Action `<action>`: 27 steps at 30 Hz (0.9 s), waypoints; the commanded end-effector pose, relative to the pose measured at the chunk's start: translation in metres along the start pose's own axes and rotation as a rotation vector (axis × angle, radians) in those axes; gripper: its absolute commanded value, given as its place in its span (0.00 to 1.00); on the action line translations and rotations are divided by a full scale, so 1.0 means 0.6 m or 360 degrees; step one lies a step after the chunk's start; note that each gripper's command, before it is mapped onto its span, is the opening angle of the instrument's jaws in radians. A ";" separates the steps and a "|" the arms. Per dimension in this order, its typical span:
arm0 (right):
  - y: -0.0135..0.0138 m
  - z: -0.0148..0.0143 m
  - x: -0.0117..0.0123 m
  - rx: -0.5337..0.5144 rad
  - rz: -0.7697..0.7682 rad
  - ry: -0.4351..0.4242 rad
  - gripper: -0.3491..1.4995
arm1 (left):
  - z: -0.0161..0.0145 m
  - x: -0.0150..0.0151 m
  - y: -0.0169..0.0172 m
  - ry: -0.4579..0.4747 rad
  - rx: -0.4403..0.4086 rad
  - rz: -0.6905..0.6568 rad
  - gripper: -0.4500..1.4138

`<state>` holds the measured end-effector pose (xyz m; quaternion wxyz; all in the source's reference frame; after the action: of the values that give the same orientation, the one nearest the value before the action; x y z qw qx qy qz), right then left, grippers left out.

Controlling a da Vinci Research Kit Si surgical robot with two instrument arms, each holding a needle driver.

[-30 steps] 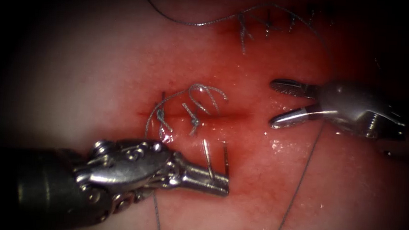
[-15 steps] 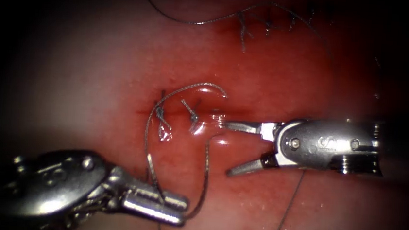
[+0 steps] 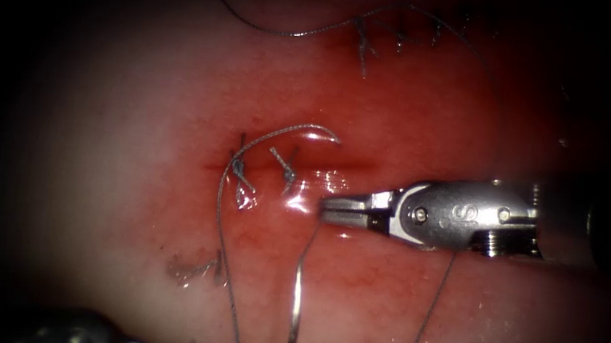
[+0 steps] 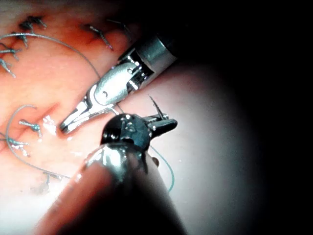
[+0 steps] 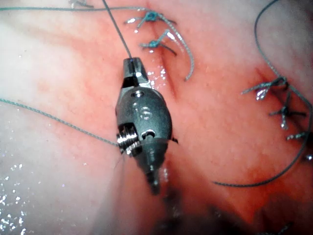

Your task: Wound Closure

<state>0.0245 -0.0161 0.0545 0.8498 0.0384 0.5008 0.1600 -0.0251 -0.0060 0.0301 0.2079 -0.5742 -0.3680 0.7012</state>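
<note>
Nearest, the L tool (image 4: 164,123) is clenched on what looks like the needle (image 4: 155,105) (grip point unclear), clear of the tissue (image 3: 104,141). Next, the R tool (image 3: 331,210) is clamped on thread (image 3: 297,294) beside the cut (image 3: 349,169), prob. to steady it. 2 knots (image 3: 287,170) lie at the cut's left; older stitches (image 3: 362,49) lie farthest.

Pale pink pork-belly tissue (image 3: 104,141), deeper red around the dark red slit of the cut (image 3: 320,167), glossy red fluid (image 3: 304,193) beside it; grey braided suture thread (image 3: 224,209), teal-grey in right wrist view; shiny silver steel right tool (image 3: 331,210); dark grey metal left tool (image 4: 161,123)
</note>
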 end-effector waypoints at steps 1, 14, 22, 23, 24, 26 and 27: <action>-0.0008 0.0011 -0.0005 -0.0050 0.0016 -0.0037 0.00 | 0.0008 -0.0004 -0.0005 -0.0002 0.0005 0.0001 0.00; -0.0105 -0.0030 0.0015 0.0077 0.0544 -0.0165 0.00 | -0.0030 -0.0052 -0.0002 -0.0097 0.0135 0.0015 0.00; -0.0185 -0.0074 0.0148 0.0169 0.0619 -0.0108 0.00 | -0.0055 -0.0052 0.0018 -0.0137 0.0198 0.0028 0.03; -0.0197 -0.0077 0.0163 0.0183 0.0632 -0.0101 0.00 | -0.0059 -0.0051 0.0022 -0.0144 0.0203 0.0031 0.03; -0.0213 -0.0078 0.0182 0.0200 0.0633 -0.0096 0.00 | -0.0066 -0.0048 0.0027 -0.0148 0.0217 0.0039 0.03; -0.0224 -0.0069 0.0200 0.0190 0.0435 -0.0062 0.00 | -0.0077 -0.0041 0.0033 -0.0156 0.0240 0.0051 0.03; -0.0220 -0.0063 0.0200 0.0172 0.0357 -0.0033 0.00 | -0.0082 -0.0039 0.0036 -0.0159 0.0252 0.0055 0.04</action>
<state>0.0289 -0.0248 0.0387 0.8274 0.1382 0.4947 0.2269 -0.0187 -0.0075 0.0290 0.2219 -0.5257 -0.3090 0.7609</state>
